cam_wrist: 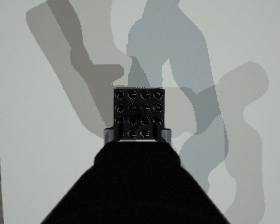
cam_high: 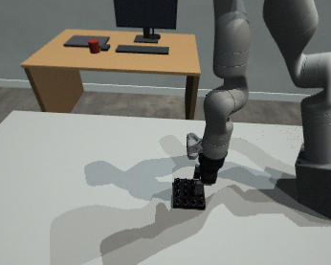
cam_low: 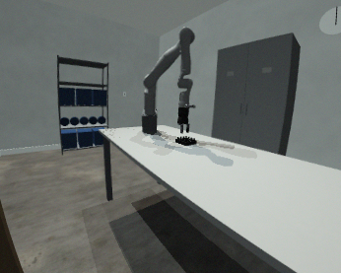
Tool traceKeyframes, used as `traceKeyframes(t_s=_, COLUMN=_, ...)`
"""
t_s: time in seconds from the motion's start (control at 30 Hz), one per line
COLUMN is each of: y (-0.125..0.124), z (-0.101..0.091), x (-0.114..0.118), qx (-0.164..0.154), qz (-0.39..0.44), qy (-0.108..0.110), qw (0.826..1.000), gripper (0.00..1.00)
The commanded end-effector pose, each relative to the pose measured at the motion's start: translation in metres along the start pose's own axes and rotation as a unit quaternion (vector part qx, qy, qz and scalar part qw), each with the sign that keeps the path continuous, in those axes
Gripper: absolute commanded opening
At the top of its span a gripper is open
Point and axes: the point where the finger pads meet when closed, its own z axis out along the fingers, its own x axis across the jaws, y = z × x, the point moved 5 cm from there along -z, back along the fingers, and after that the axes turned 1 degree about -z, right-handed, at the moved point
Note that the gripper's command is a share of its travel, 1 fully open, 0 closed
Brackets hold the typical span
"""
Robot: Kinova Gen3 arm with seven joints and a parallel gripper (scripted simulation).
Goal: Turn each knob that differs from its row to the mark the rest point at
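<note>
The knob box [cam_high: 188, 194] [cam_low: 183, 142] [cam_wrist: 139, 112] is a small black square block with a grid of dark knobs, standing on the white table [cam_high: 60, 211]. My gripper [cam_high: 200, 184] [cam_low: 184, 128] [cam_wrist: 137, 128] is open and empty. It hangs a little above the box's right rear part in the top view. In the wrist view the fingertips frame the nearest row of knobs. The white lines on the knobs are too small to read.
The arm's base [cam_high: 319, 183] stands on the table at the right. A wooden desk [cam_high: 113, 58] with a monitor, keyboard and red cup stands beyond the table. A shelf [cam_low: 82, 109] and a grey cabinet [cam_low: 256, 92] stand by the walls.
</note>
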Motion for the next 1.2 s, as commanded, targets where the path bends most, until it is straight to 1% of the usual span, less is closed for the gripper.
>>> traceKeyframes(t_s=0.0, y=0.0, z=0.0, x=0.0, qx=0.0, qz=0.0, qy=0.0, qw=1.0, gripper=1.0)
traceKeyframes(t_s=0.53, y=0.003, z=0.0, x=0.0, qx=-0.001, qz=0.001, qy=-0.001, qw=1.0, gripper=1.0)
traceKeyframes(t_s=0.83, y=0.011, z=0.0, x=-0.001, qx=-0.001, qz=0.001, qy=-0.001, qw=1.0, gripper=1.0)
traceKeyframes(t_s=1.17, y=0.031, z=0.0, x=-0.002, qx=-0.001, qz=0.001, qy=-0.001, qw=1.0, gripper=1.0)
